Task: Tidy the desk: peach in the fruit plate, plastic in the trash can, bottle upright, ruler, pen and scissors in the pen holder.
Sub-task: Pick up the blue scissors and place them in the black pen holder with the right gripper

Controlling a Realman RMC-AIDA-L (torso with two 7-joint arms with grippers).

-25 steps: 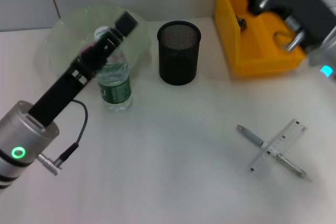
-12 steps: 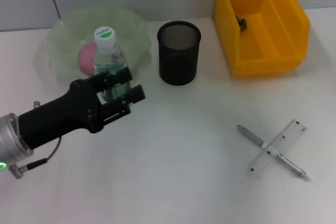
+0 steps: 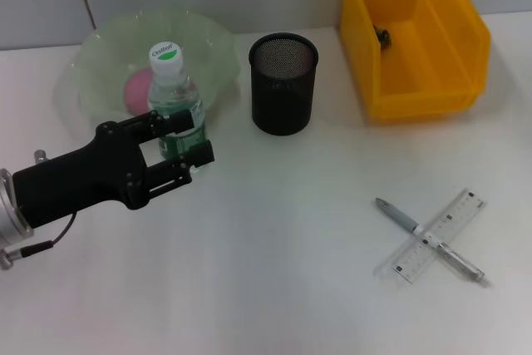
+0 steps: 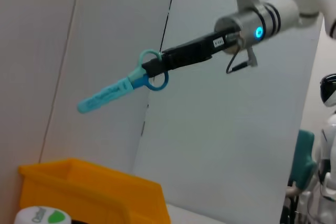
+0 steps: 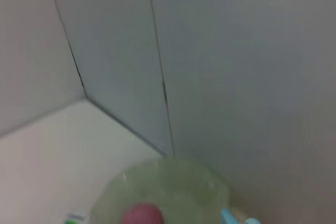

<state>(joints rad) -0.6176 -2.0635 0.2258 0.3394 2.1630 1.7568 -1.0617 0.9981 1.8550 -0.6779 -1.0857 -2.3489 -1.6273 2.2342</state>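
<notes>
With the bottle (image 3: 176,101) upright near the counter's far-left corner beside the left gripper (image 3: 176,152), fingers released, the raised right gripper (image 4: 149,69) grasping scissors (image 4: 123,86) should next lower them into the pen holder (image 3: 283,82).

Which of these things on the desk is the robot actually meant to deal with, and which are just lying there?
Part of the job: peach in fruit plate, bottle standing, pen, ruler, pen holder, trash can, scissors in the right gripper.

Just lying about: nothing visible.
</notes>
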